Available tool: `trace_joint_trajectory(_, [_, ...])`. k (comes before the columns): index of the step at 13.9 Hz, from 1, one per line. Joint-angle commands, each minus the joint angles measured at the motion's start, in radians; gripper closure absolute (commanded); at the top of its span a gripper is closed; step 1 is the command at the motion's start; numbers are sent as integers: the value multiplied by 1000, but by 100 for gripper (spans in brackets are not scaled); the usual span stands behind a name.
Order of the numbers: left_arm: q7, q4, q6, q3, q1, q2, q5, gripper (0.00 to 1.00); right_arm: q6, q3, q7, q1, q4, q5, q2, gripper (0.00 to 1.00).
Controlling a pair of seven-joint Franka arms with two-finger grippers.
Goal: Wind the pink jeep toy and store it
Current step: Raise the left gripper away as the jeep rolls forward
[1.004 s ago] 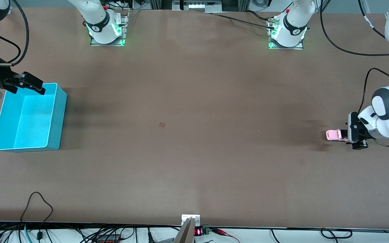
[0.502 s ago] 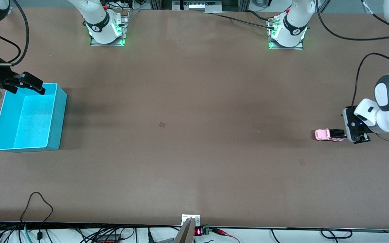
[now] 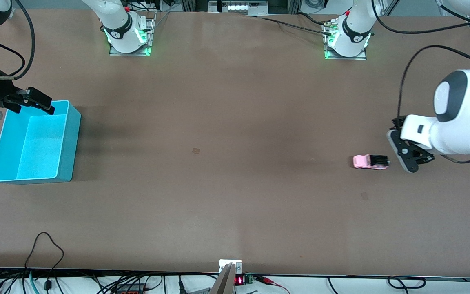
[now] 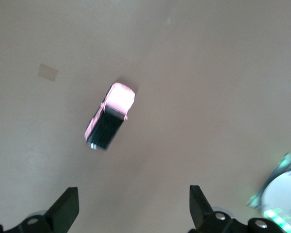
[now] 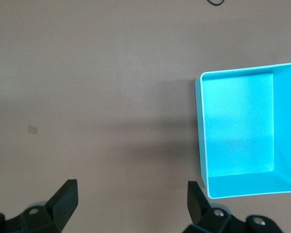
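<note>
The pink jeep toy (image 3: 370, 161) stands on its wheels on the brown table near the left arm's end, free of any gripper. In the left wrist view the jeep (image 4: 110, 121) lies a little ahead of my left gripper (image 4: 133, 213), which is open and empty. In the front view my left gripper (image 3: 401, 143) hangs over the table just beside the jeep, toward the left arm's end. The turquoise bin (image 3: 35, 143) is empty at the right arm's end. My right gripper (image 3: 35, 102) waits open over the bin's farther rim, and its wrist view (image 5: 131, 211) shows the bin (image 5: 237, 126).
A small tape patch (image 3: 196, 150) lies mid-table and another (image 3: 364, 196) sits nearer the front camera than the jeep. The arm bases (image 3: 128, 36) stand along the farther edge. Cables lie along the nearer edge.
My left gripper has lifted. The jeep has rolled along the table toward the right arm's end. The right arm has not moved.
</note>
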Motion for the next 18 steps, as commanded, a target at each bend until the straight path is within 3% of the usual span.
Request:
trace_joint_trajectory(1, [-204, 89, -92, 5, -38, 1, 1, 0, -10, 12, -12, -15, 1, 13, -4, 0])
trace_joint_trajectory(3, [-322, 136, -118, -16, -43, 1, 0, 0, -10, 12, -12, -17, 1, 13, -6, 0])
trace_joint_trajectory(5, [-491, 116, -112, -18, -52, -43, -11, 0, -10, 12, -12, -15, 1, 13, -6, 0])
trace_joint_trajectory(8, [-730, 15, -50, -10, -54, -149, -28, 0, -10, 12, -12, -17, 1, 13, -6, 0])
trace_joint_trajectory(11, [-940, -166, 142, 4, -54, -313, -30, 0, -10, 11, -12, -15, -1, 13, -6, 0])
trace_joint_trajectory(13, [-979, -196, 189, 31, -52, -352, -57, 0, -10, 11, -12, -17, -1, 13, -6, 0])
trace_joint_trajectory(15, [-941, -193, 183, 91, -55, -365, -169, 0, -10, 11, -12, -17, -1, 13, -6, 0])
trace_joint_trajectory(18, [-886, -174, 108, 71, -55, -373, -68, 0, -10, 11, -12, -17, -4, 13, -6, 0])
